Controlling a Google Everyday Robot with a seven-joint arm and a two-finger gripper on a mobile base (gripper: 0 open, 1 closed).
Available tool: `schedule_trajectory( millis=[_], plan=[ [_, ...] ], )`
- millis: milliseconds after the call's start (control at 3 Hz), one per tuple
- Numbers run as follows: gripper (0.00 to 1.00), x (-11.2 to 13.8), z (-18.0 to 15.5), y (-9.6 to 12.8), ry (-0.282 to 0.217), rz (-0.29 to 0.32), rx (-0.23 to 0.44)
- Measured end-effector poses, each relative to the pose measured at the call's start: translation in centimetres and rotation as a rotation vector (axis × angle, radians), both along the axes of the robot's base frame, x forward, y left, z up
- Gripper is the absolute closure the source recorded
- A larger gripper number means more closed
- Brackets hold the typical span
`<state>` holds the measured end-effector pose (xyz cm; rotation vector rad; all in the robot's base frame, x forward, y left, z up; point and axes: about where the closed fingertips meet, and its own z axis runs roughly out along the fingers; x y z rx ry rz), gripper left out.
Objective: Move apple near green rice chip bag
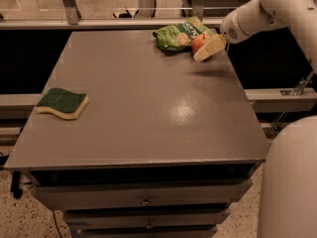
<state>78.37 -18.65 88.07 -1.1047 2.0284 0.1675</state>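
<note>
- Apple [197,43] lay at the far right of the table [148,108], just beside the green rice chip bag [179,33]; whether the two touched was unclear.
- The gripper [210,47] stood against the apple's right side, low over the tabletop. Whether it clasped the fruit or was free of it could not be told.
- The apple seemed firm, smooth and round, so it would likely roll if nudged and was best taken across its widest middle.
- The bag looked light and crinkly, easily pushed.
- The table's right edge ran near. Open room lay left and forward, with the sponge [63,102] well apart at the left edge.
</note>
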Motion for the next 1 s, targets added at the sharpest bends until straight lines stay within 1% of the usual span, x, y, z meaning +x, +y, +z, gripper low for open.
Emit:
schedule_trajectory(
  millis=[333, 667, 1000],
  plan=[
    [0.0, -2.9, 1.6, -1.5, -0.044, 0.037, 0.107],
    [0.0, -7.7, 3.4, -3.4, -0.117, 0.11, 0.278],
    [0.0, -10.0, 4.9, -7.0, -0.164, 0.079, 0.332]
  ],
)
